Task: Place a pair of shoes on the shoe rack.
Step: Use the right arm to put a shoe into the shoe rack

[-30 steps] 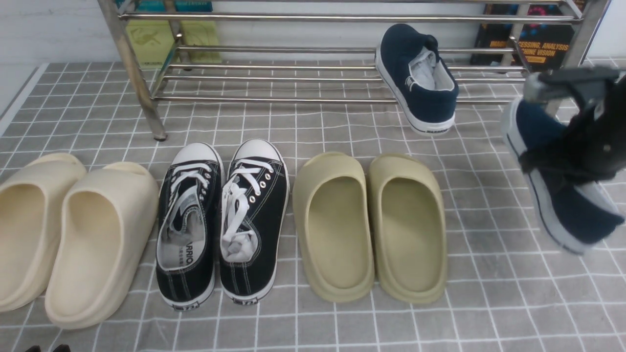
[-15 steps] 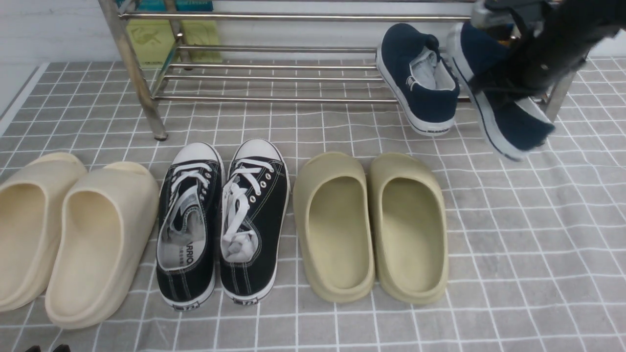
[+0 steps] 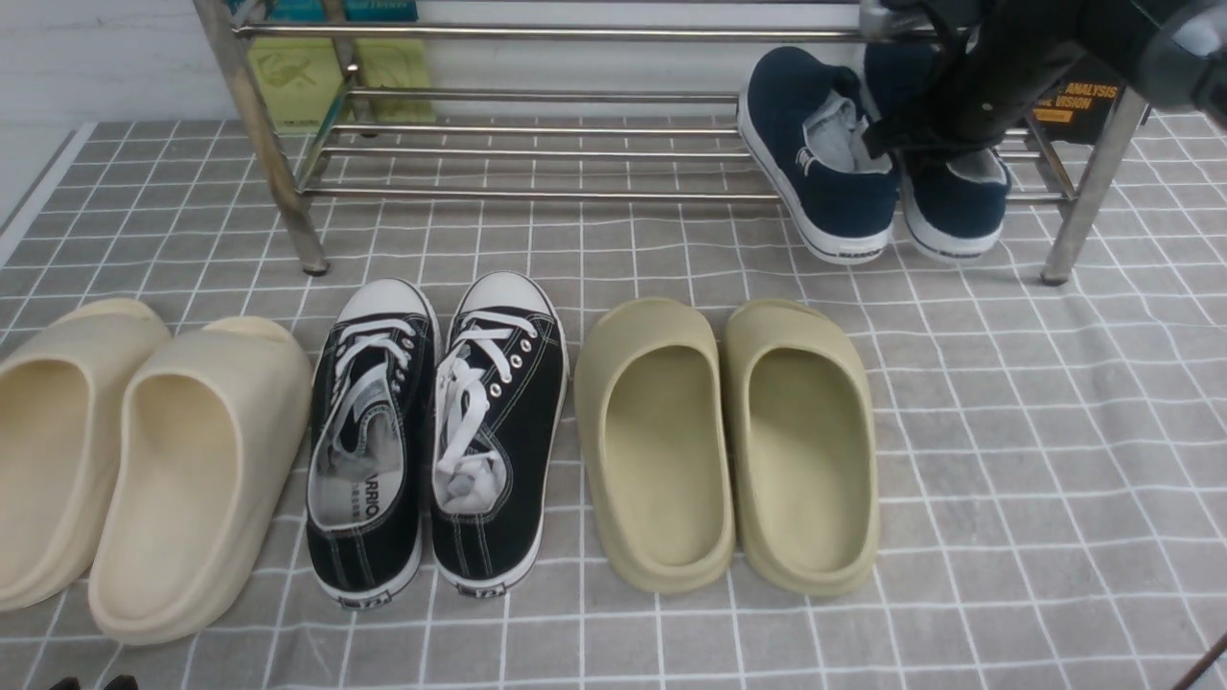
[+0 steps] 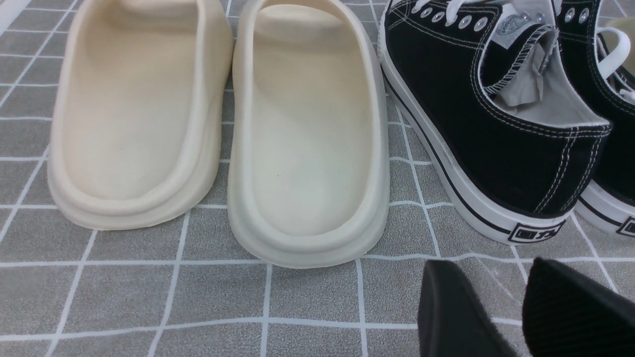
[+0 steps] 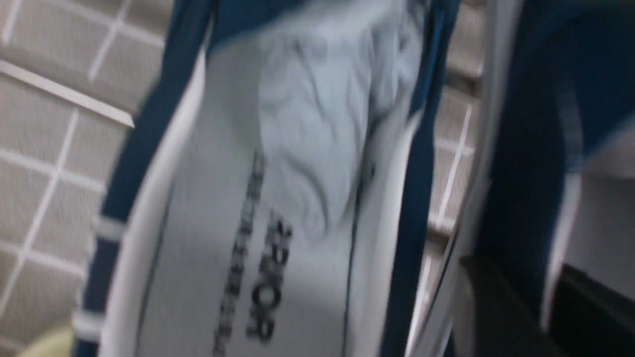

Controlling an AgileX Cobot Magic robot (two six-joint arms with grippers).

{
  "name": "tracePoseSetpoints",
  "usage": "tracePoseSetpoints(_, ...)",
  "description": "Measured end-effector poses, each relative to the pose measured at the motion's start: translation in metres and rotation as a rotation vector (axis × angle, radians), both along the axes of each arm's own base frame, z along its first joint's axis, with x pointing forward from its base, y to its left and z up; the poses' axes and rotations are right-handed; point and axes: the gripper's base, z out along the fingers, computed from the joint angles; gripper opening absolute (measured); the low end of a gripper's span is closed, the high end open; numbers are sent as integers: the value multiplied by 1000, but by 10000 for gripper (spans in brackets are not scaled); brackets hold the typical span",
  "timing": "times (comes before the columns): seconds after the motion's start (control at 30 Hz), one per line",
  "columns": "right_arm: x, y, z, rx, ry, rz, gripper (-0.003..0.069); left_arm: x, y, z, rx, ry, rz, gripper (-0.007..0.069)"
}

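The fingertips of the right gripper (image 5: 523,275) are placed at the side wall of the second navy shoe (image 3: 959,209); whether the fabric is clenched or has been released cannot be told from the blurred wrist view. That shoe is set at the lower tier of the shoe rack (image 3: 537,195), near its right end, heel jutting past the front bar. Just beside it, the first navy shoe (image 3: 845,203) is laid across the same bars, free of any gripper.

The task is judged to be nearly done: both shoes of the pair are at the rack, and only a clean release and withdrawal of the arm seem to be left — provided the second shoe is borne by the bars, which is partly hidden.

Farther out, the black lace-up sneakers (image 3: 498,431), olive slides (image 3: 803,450) and cream slides (image 3: 201,479) are lined up on the surface (image 3: 1054,479). The left gripper (image 4: 488,277) is held near them, fingers parted — nothing is grasped.
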Motion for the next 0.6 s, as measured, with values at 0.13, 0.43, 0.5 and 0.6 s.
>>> tracePoseSetpoints(0.13, -2, -1, 7, 9, -11, 1, 359, 0, 0, 0, 1, 0, 0, 239)
tracePoseSetpoints(0.43, -29, 1, 54, 79, 19, 19, 458, 0, 0, 0, 1, 0, 0, 239)
tracePoseSetpoints(0.5, -37, 2, 66, 105, 21, 27, 447, 0, 0, 0, 1, 0, 0, 239)
tracePoseSetpoints(0.6, -56, 5, 96, 160, 9, 66, 419, 0, 0, 0, 1, 0, 0, 239)
